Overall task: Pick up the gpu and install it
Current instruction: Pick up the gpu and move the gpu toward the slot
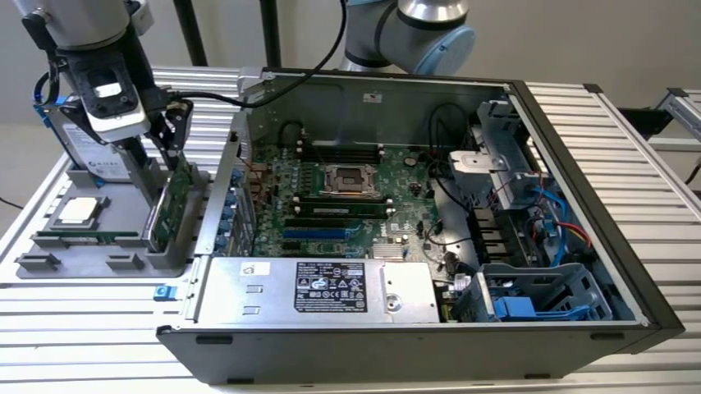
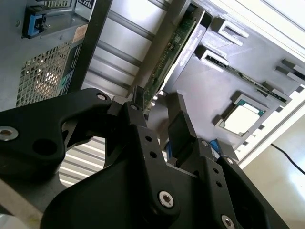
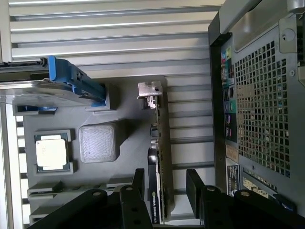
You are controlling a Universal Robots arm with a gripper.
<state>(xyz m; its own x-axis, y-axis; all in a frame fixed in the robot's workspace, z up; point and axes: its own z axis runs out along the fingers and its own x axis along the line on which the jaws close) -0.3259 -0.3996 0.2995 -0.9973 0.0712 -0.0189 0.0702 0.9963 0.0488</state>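
One risk: with black gripper (image 3: 166, 174) spread astride the upright green gpu circuit card (image 3: 160, 129), it may be skewed by off-centre pinching.

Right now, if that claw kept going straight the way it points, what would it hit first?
Most likely the gpu: it stands on edge in the gray holder, and the open claw points at its top edge, one finger to each side. The gap between them is hard to judge.
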